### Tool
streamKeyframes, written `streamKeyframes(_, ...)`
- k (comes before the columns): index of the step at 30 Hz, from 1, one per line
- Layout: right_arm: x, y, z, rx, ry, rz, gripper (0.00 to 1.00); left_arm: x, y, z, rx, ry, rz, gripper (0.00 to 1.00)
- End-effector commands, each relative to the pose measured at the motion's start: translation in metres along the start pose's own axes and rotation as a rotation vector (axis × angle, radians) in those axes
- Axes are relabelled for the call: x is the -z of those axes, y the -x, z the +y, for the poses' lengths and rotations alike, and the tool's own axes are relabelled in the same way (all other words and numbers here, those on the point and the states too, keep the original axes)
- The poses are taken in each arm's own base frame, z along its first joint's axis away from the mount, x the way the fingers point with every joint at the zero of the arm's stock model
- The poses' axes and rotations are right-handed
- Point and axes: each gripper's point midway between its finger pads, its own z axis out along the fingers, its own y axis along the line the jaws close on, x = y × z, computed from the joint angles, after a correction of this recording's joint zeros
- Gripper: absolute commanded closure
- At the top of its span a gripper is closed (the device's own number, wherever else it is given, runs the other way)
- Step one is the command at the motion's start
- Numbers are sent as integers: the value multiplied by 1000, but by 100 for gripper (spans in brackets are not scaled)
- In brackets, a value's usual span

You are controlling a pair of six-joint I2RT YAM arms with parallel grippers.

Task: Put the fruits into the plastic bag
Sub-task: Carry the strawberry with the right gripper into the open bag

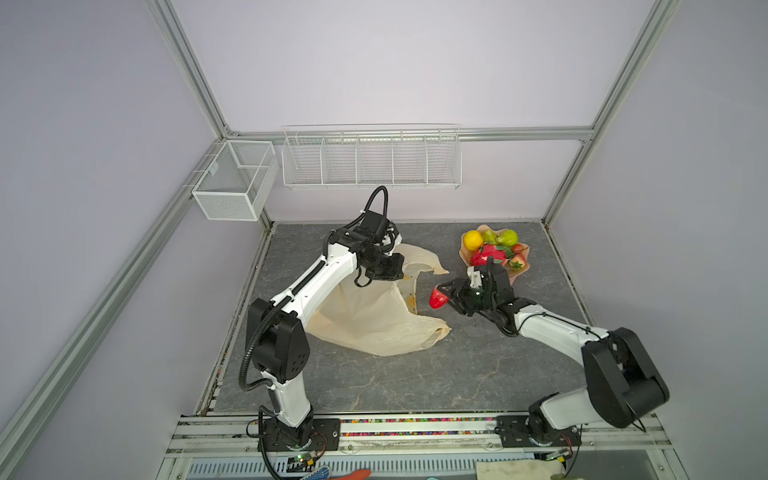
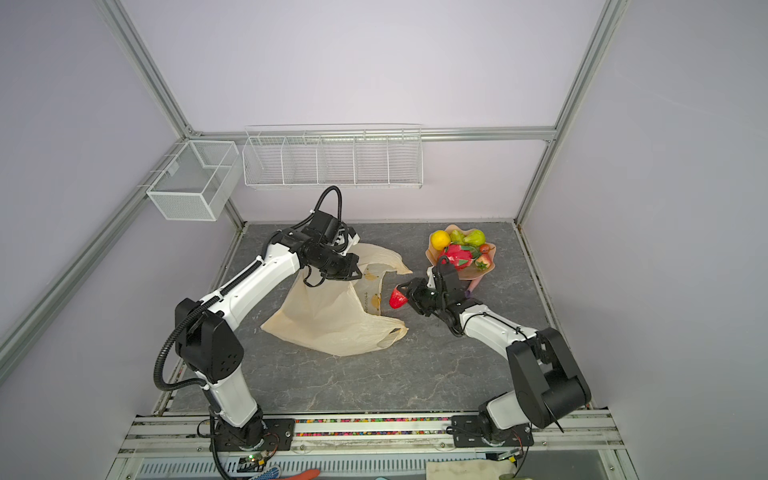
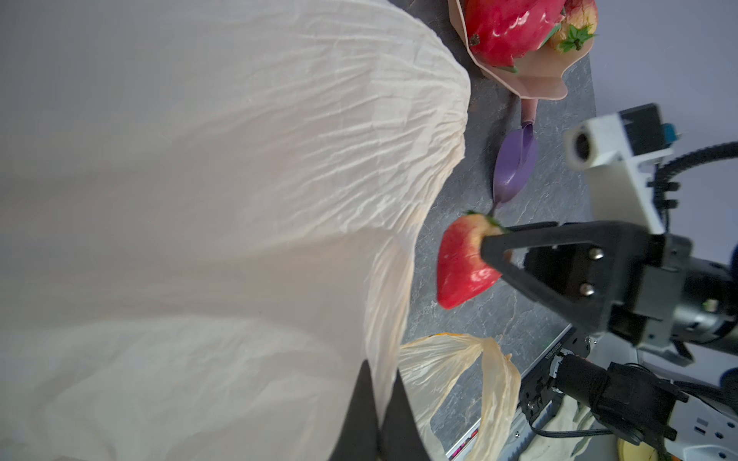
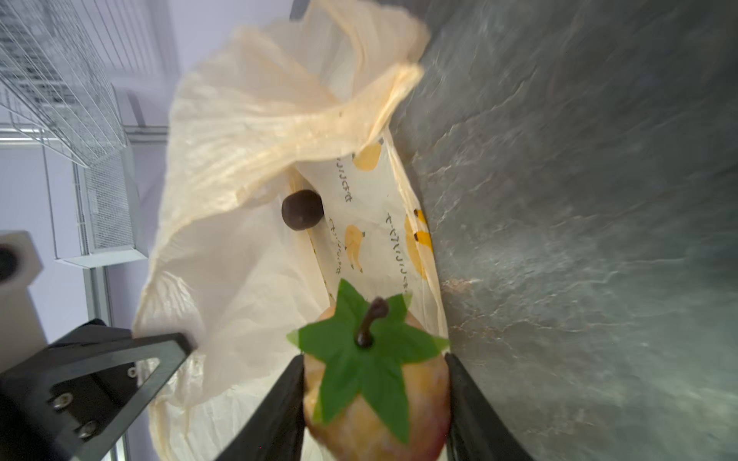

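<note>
Strawberry (image 1: pixel 438 298) gripped by right tool (image 4: pixel 373 361) hangs beside the bag (image 1: pixel 365 320), left tool (image 3: pixel 382 373) pinching it open; one dark fruit (image 4: pixel 302 209) inside, rest in dish (image 3: pixel 531 86).

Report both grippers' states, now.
Left gripper: closed, pinching the bag.
Right gripper: half open, holding a strawberry.

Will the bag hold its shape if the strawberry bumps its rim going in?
Probably not: the plastic bag looks thin and crinkled, sagging where the left gripper pinches it, so it should fold easily. The dark round fruit already inside may roll if the film shifts.
</note>
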Motion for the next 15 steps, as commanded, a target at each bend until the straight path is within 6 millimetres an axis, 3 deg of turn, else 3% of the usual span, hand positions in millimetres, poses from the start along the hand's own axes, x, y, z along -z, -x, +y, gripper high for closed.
streamKeyframes(1, -21, -9, 38, -10, 122, 30, 65, 4, 5, -8, -3, -34, -28, 100)
streamKeyframes(6, -58, -38, 69, 12, 185, 126, 65, 5, 9, -12, -5, -51, -40, 100)
streamKeyframes(15, -122, -78, 85, -87, 267, 251, 68, 10, 16, -17, -19, -63, -65, 100)
